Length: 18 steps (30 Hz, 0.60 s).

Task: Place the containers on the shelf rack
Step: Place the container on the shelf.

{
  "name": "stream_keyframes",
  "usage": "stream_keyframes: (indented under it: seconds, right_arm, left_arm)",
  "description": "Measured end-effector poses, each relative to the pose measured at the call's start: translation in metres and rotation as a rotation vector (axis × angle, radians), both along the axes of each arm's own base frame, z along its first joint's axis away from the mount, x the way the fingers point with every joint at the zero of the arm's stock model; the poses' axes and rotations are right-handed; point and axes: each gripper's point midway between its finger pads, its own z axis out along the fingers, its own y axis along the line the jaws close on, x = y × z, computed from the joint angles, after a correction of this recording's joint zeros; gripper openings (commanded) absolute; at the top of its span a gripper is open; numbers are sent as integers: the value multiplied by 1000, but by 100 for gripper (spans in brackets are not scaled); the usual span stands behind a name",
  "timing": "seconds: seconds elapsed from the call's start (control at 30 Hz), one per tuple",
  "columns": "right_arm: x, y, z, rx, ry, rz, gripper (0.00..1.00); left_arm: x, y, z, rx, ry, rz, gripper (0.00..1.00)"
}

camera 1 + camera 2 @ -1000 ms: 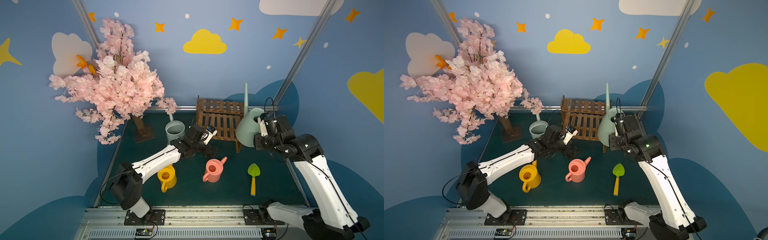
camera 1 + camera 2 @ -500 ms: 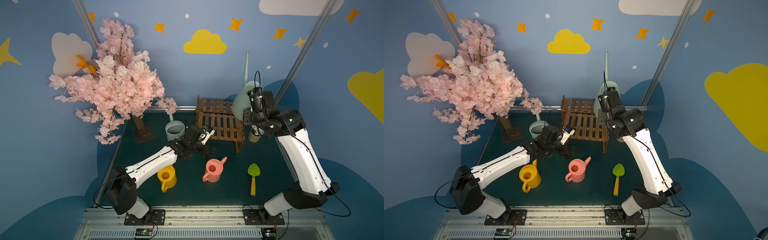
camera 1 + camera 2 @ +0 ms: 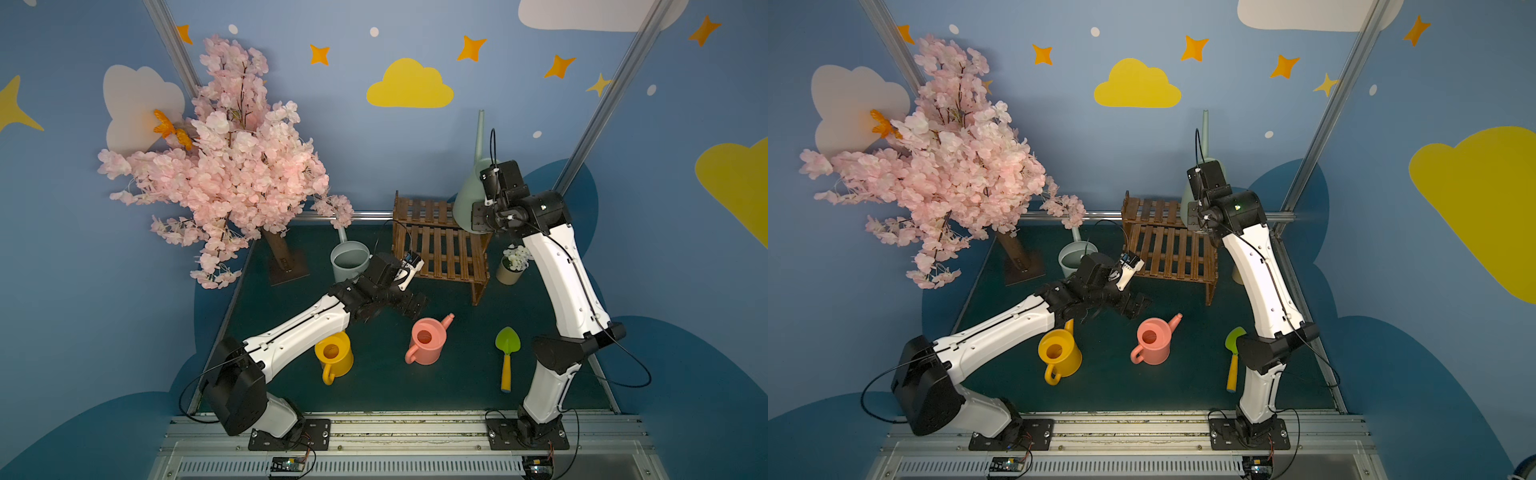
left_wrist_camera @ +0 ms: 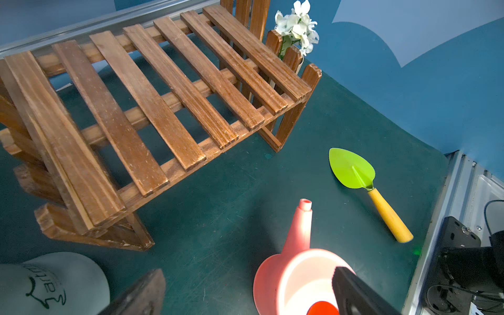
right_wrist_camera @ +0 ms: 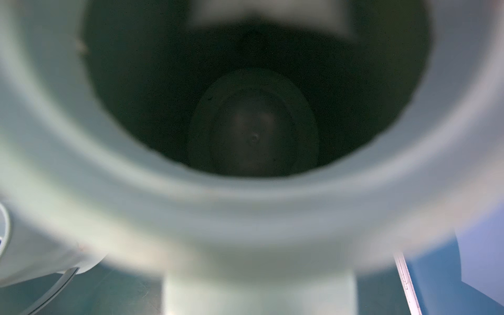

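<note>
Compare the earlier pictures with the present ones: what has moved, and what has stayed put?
The right arm, holding the mint-green can, raised it from beside the rack and carried it to above the rack's right end. The open left gripper still hovers over the pink can; yellow can, blue-grey can and trowel are unmoved.

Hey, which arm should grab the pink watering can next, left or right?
Left. The left gripper is open and hovers close to the pink watering can, which shows large in its wrist view. The right gripper is busy: it holds the green watering can above the rack.
</note>
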Motion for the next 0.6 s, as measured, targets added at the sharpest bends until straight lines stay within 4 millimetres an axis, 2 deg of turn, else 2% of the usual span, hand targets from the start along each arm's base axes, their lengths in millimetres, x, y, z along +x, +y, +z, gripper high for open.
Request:
stream_keyframes:
  seconds: [0.1,0.3,0.6]
  right_arm:
    - [7,-1,-1,19,1,-11,7]
    - [14,9,1,38,-6,6,5]
    - [19,18,0,45,-12,21,5]
  left_arm:
    - [0,1,0,3,-3,6,100]
    - [0,3,1,5,-4,9,100]
    - [0,3,1,7,-4,10,100]
